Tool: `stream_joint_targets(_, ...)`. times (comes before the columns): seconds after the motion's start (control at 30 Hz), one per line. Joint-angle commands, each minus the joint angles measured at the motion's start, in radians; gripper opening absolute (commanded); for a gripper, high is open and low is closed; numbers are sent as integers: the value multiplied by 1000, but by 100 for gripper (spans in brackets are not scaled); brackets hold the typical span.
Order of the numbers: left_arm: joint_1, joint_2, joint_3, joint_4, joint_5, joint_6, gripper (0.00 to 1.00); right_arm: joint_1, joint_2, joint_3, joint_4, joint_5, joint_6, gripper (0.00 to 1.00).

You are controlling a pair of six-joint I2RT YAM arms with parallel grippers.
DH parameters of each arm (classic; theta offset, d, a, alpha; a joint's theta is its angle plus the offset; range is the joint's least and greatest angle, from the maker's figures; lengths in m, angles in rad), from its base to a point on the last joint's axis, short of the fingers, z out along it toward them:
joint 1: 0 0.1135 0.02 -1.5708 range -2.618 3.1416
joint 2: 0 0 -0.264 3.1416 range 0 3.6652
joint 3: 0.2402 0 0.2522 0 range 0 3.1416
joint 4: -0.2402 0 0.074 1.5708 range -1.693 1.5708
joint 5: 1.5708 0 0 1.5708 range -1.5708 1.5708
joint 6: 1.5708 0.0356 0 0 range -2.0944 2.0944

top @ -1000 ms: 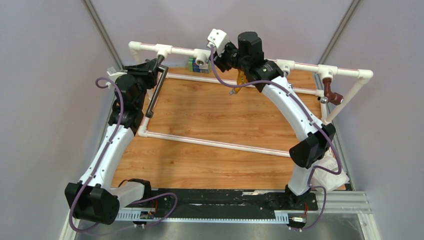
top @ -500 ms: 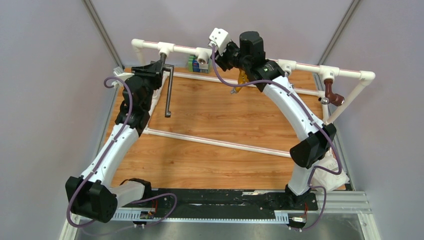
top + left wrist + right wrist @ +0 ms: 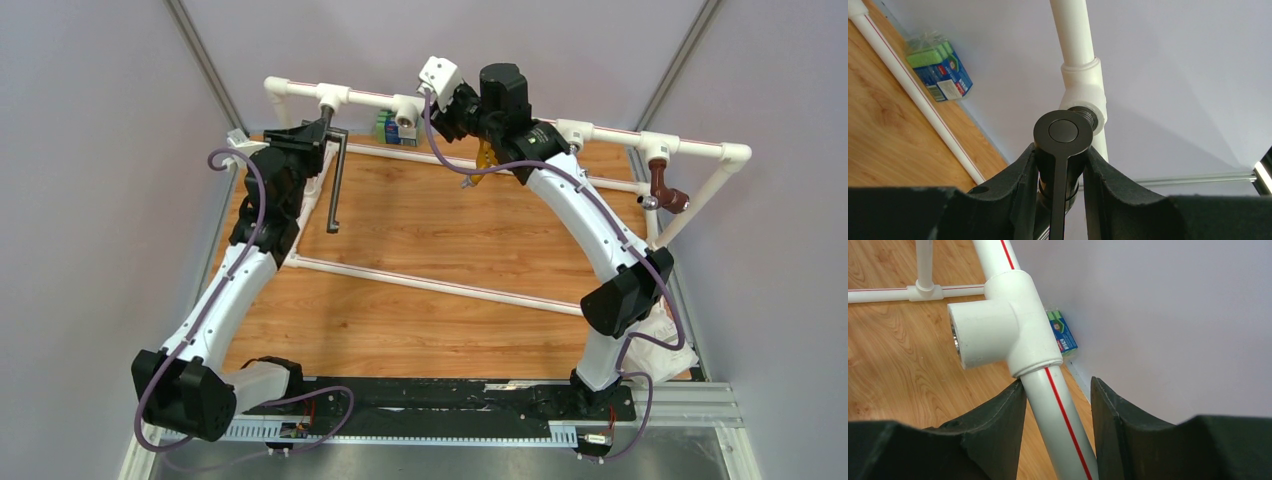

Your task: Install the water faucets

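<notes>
The long black faucet (image 3: 336, 180) hangs from the left tee fitting (image 3: 329, 97) of the raised white pipe, its tube pointing toward the near side. In the left wrist view its round head (image 3: 1063, 131) sits against the tee (image 3: 1083, 95), threads at the socket. My left gripper (image 3: 305, 140) (image 3: 1060, 150) is shut on that head. My right gripper (image 3: 452, 102) (image 3: 1058, 385) straddles the white pipe (image 3: 1058, 405) just below the empty middle tee (image 3: 998, 325); the left finger touches it and a gap shows at the right fingertip.
A brown tap (image 3: 663, 185) is fitted at the right of the white pipe frame (image 3: 430, 285). An orange tap (image 3: 486, 155) shows under my right arm. A green and blue box (image 3: 392, 128) stands at the back wall. A white bag (image 3: 662, 335) lies near right.
The faucet's tube swung from slanting toward the lower left to hanging straight toward the near side, and the pipe frame shifted slightly. Over the last half second almost nothing moved.
</notes>
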Motion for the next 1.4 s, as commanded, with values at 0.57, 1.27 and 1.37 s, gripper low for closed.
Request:
stream_joint_targets(0.57, -6, 60, 234, -30, 160, 50, 0, 36, -33, -34, -113, -100, 118, 0)
stream_joint_targets(1.27, -7, 72, 170, 8, 212, 311, 0, 38, -38, -42, -121, -138, 100, 0)
stream_joint_targets(1.37, -7, 74, 164, 25, 212, 371, 0, 38, -39, -42, -121, -140, 100, 0)
